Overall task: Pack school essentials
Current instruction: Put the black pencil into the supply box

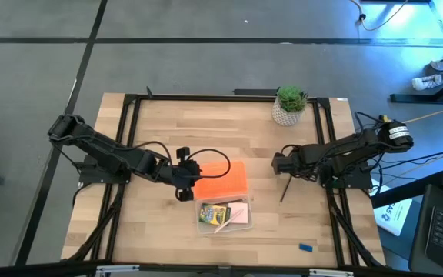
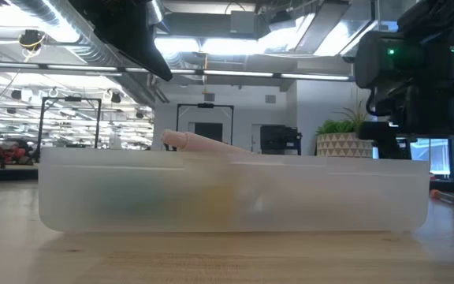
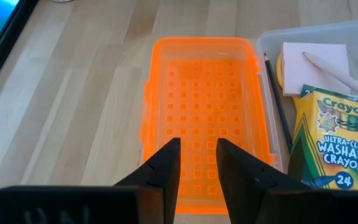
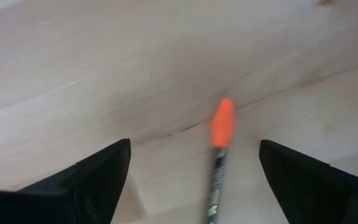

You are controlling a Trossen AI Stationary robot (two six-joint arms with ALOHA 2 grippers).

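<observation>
Pale wood table, grey floor, left jaws narrowly apart, right jaws wide apart above pencil

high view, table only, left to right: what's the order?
left gripper → orange lid → right gripper, over a dark pencil → blue piece. Left out, since they overlap others: clear case, potted plant.

Robotics lab: exposed ceiling ducts, monitors (open-plan), framed wood table.
</observation>
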